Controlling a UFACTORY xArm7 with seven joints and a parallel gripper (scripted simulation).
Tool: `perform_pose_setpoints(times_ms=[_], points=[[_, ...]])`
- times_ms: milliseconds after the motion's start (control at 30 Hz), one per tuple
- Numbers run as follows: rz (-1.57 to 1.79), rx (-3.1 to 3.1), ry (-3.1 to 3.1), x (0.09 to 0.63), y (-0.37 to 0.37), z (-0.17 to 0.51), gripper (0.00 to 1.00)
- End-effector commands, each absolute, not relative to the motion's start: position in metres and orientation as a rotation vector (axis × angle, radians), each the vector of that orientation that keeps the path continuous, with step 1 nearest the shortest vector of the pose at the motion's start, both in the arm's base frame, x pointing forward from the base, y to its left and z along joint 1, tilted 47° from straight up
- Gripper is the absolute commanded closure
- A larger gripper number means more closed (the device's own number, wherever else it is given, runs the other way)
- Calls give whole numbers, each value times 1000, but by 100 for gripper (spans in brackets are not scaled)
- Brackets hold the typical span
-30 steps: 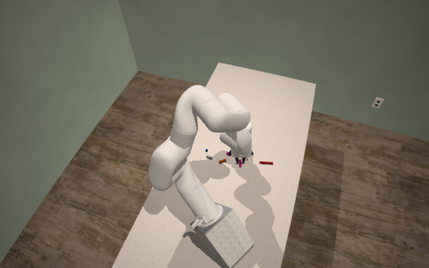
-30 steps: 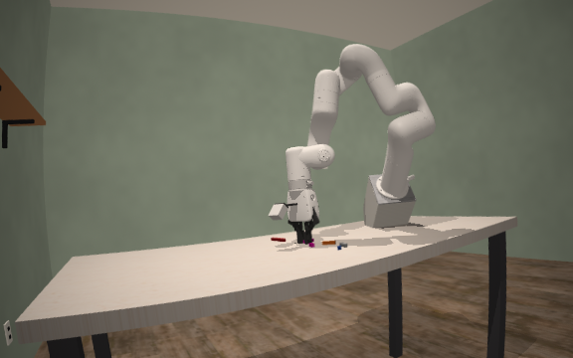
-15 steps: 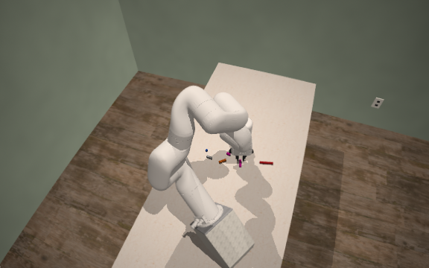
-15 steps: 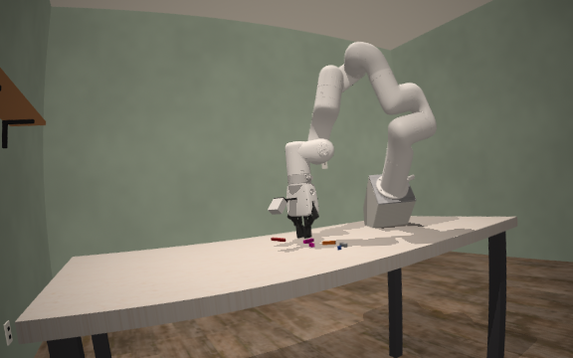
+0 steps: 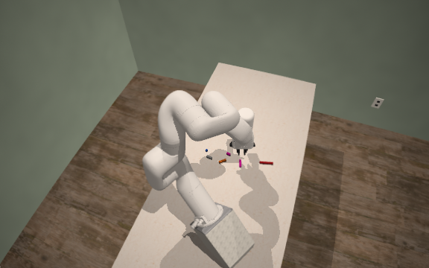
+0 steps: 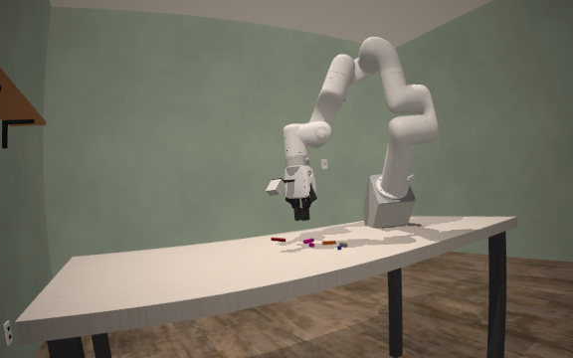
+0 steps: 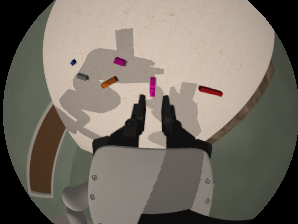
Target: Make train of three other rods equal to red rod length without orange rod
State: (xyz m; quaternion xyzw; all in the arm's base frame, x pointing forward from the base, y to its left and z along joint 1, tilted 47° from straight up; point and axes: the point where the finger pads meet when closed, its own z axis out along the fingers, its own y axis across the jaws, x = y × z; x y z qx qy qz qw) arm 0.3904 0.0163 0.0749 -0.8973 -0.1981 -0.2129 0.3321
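My gripper [image 5: 241, 152] [image 6: 301, 219] [image 7: 153, 102] hangs above the table, fingers partly apart with nothing between them. Beyond its fingertips in the wrist view, two magenta rods [image 5: 240, 163] [image 6: 308, 241] [image 7: 153, 81] lie flat, end to end in what looks like one straight line; any small gap is too fine to tell. Another magenta rod [image 5: 229, 153] [image 6: 311, 245] [image 7: 120, 61] lies apart, up and left in the wrist view. The grey rod [image 5: 209, 157] [image 6: 343, 245] [image 7: 82, 77] lies farther left. The red rod [image 5: 266, 162] [image 6: 278, 240] [image 7: 211, 91] lies alone at the right.
The orange rod [image 5: 223, 161] [image 6: 328, 243] [image 7: 109, 82] lies slanted between the grey rod and the magenta pair. The small blue rod [image 5: 206, 150] [image 6: 339, 247] [image 7: 73, 62] lies near the grey rod. Arm shadows cross the table [image 5: 270, 100] [image 6: 177, 278].
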Motion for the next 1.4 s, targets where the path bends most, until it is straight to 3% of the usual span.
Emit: perform_pose_setpoints(times_ms=[0,133,167,933,1367], points=[[-557,-2343,-517,386,6,87,76],[-557,-2343,-517,385,6,87,76],[-557,-2343,-517,385,6,87,0],[-553,-2344,-499,386,7,89,0],[-420,-2332,-81,387,33,125,0]])
